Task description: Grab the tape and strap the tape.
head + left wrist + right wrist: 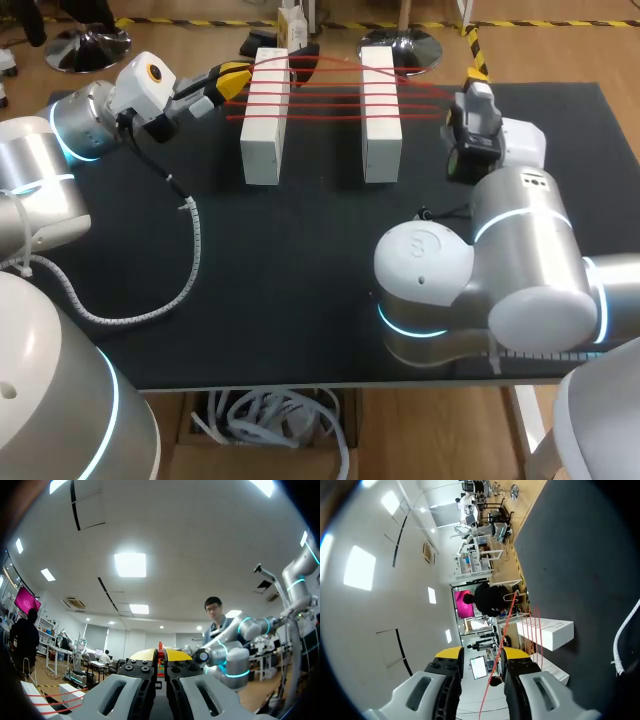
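Crosswise over 2 white blocks, red tape from left pincer, tight on it, to spread right pincer.

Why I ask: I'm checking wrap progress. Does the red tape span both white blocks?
Yes, in the head view several strands of red tape run across from the left white block to the right white block.
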Tool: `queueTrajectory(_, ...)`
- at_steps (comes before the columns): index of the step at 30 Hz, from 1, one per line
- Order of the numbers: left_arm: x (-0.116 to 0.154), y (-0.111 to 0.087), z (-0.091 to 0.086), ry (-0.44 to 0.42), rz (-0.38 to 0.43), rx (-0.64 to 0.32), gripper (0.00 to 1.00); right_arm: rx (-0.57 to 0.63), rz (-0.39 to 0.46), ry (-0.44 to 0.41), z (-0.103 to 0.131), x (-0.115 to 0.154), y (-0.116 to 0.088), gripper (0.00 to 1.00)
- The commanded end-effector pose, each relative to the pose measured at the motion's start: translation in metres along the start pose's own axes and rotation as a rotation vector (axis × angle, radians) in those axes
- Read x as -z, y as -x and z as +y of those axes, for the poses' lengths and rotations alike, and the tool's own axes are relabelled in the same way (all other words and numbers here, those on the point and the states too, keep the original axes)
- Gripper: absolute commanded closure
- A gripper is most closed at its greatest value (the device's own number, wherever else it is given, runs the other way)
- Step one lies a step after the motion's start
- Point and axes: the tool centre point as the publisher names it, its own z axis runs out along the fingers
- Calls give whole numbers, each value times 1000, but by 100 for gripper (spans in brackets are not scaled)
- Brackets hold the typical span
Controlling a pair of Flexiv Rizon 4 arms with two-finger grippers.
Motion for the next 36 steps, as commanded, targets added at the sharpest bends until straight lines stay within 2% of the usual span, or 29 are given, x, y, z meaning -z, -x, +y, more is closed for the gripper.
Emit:
queueTrajectory(1,1,1,1,-2,2,-1,100,1,-4,5,-3,0,-2,70)
queueTrajectory(13,1,1,1,-2,2,-1,100,-4,-7,6,-2,0,-2,86)
queueTrajectory(21,1,1,1,-2,2,-1,100,-7,-7,8,-2,0,-2,92)
queueTrajectory(24,1,1,1,-2,2,-1,100,-7,-8,5,-3,1,-3,100)
queueTrajectory(33,1,1,1,-2,2,-1,100,7,-27,21,-3,1,-2,100)
queueTrajectory(35,1,1,1,-2,2,-1,100,76,-47,31,-4,2,-1,100)
queueTrajectory(36,1,1,1,-2,2,-1,100,108,-31,36,-5,2,-1,100)
